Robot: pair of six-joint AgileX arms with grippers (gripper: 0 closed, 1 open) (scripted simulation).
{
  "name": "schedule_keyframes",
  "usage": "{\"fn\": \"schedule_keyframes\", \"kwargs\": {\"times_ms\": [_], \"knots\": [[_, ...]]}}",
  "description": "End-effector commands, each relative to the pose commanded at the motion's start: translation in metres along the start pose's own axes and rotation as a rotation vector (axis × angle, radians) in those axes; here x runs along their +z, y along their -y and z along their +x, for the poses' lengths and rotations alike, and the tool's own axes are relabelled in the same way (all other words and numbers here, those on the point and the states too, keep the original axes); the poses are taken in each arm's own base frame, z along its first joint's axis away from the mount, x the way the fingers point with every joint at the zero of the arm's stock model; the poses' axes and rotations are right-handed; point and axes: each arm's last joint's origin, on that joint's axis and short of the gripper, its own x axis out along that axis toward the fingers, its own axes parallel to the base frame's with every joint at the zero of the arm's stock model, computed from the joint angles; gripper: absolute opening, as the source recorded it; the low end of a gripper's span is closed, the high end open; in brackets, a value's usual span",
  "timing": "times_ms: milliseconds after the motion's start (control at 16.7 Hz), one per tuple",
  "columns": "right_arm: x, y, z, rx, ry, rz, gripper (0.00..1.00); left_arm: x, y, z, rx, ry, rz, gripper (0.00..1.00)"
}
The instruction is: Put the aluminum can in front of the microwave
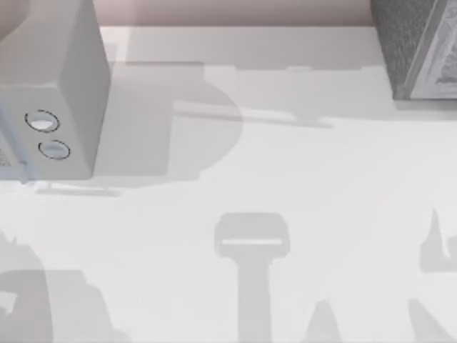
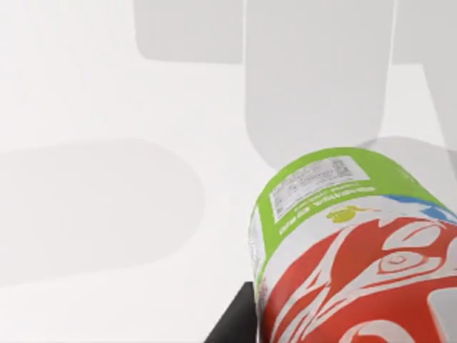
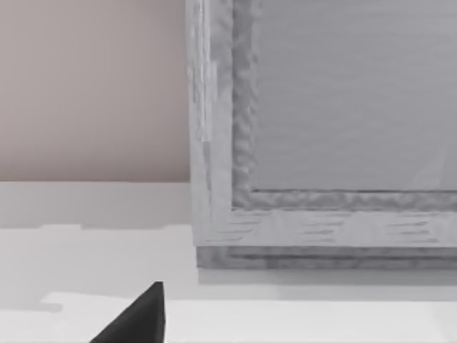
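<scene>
The aluminum can sits close up in the left wrist view. Its red label is nearest the camera and its lime-green bottom end points toward the white table. My left gripper is shut on the can, and one black finger shows beside it. The microwave, pale grey with two round dials, stands at the table's back left in the top view. My right gripper shows as a dark tip low in the right wrist view, facing a speckled grey box.
A darker speckled grey box with a pale framed panel stands at the back right corner. The white table carries arm shadows along its front edge. A pinkish wall runs behind the table.
</scene>
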Motion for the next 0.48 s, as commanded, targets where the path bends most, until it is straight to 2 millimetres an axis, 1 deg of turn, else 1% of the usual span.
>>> {"fn": "schedule_keyframes", "kwargs": {"times_ms": [180,480], "knots": [[0.0,0.0,0.0,0.0,0.0,0.0,1.0,0.0,0.0,0.0,0.0,0.0,0.0,0.0],[0.0,0.0,0.0,0.0,0.0,0.0,1.0,0.0,0.0,0.0,0.0,0.0,0.0,0.38]]}}
